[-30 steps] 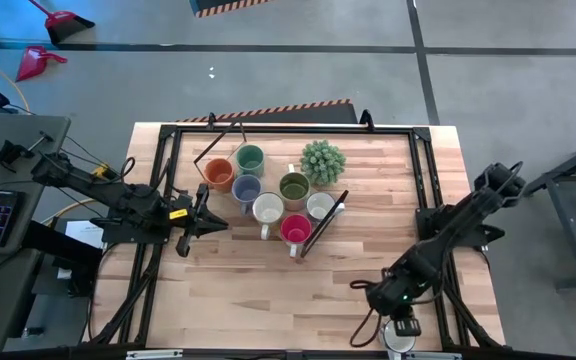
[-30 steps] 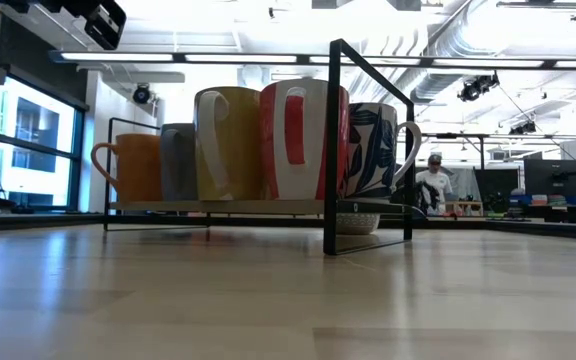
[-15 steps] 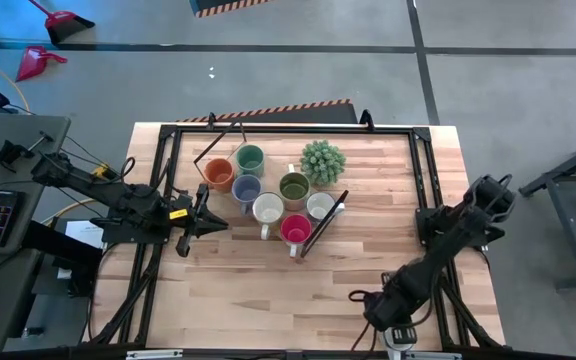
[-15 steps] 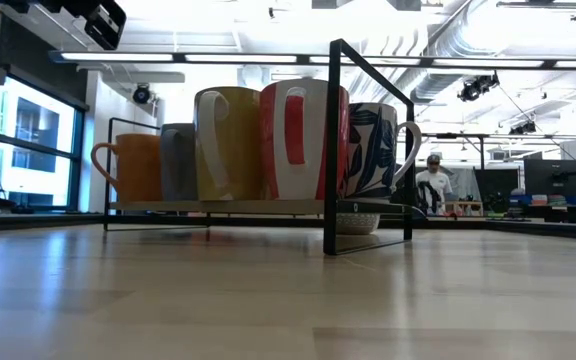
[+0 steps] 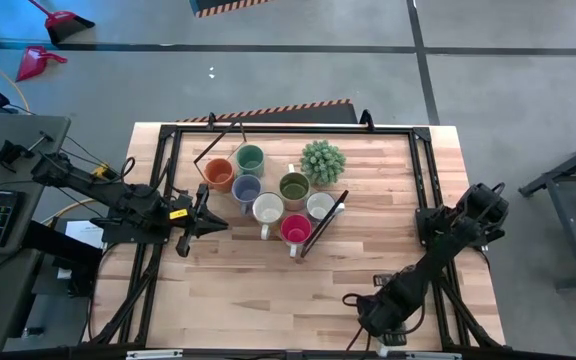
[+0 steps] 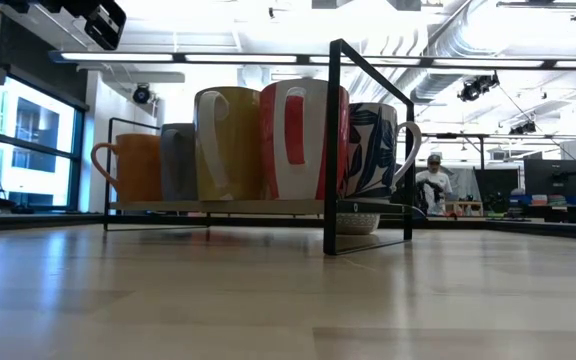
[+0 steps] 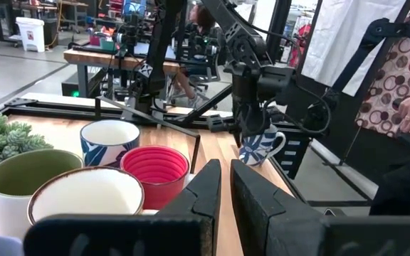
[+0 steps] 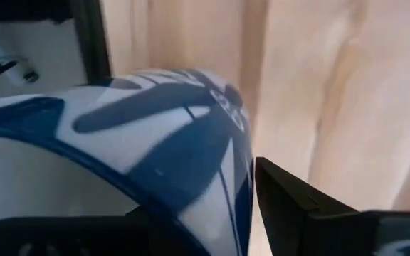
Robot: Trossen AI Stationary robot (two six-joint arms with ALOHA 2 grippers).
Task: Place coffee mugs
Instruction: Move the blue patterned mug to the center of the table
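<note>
Several coffee mugs stand bunched in a black wire rack at the table's middle, among them orange, olive, white and red-pink. One blue-and-white patterned mug stands upright by the table's near right corner. My right gripper points steeply down over this mug, open, one finger inside the rim and one outside. At the left, my left gripper hangs level and shut, aimed at the rack. My right gripper comes at the patterned mug from above, astride its wall near the rim. The outer finger stands close beside the wall. Whether either finger touches it, I cannot tell.
A spiky green plant stands behind the rack. Black frame rails run along the table's edges. Bare wood lies between the rack and the near edge. A person stands in the room beyond.
My right gripper has come down over the patterned mug, shifting a little toward the table's left and tipping steeper. The mug has moved a little toward the table's left.
</note>
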